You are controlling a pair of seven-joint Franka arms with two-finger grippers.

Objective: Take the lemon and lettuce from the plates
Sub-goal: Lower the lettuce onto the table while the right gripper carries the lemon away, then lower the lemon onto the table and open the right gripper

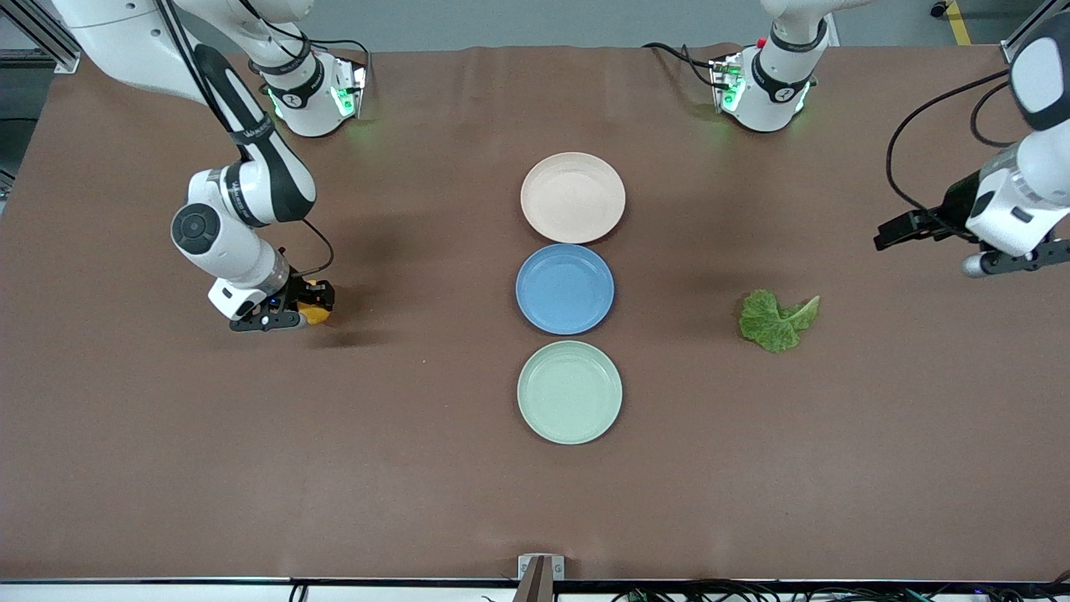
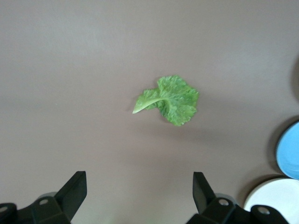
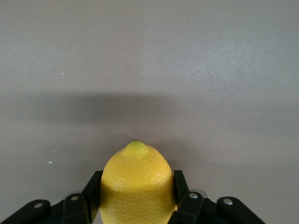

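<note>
Brown cloth covers the whole surface (image 1: 418, 468), with both arm bases at its top edge in the front view. Three plates sit in a row down the middle, just beside one another: the beige plate (image 1: 573, 197) farthest from the front camera, the blue plate (image 1: 565, 288) between, the green plate (image 1: 569, 391) nearest. All three are bare (neither task thing lies on a plate).

The lettuce (image 1: 777, 319) lies flat on the cloth toward the left arm's end, well apart from the plates, about level with the blue one; nothing stands around it or over it. In the left wrist view the lettuce (image 2: 169, 100) shows with its pale stem pointing away from the plates.

The left pincer (image 1: 899, 230) hangs above the cloth near that end of the surface, its fingers (image 2: 74, 191) spread wide and holding nothing.

The right pincer (image 1: 311, 305) is low over the cloth toward the right arm's end, well apart from the plates, and grips the lemon (image 1: 315, 311). Its fingers (image 3: 181, 186) press both sides of the lemon (image 3: 136, 184), whose green-tipped end points outward.
</note>
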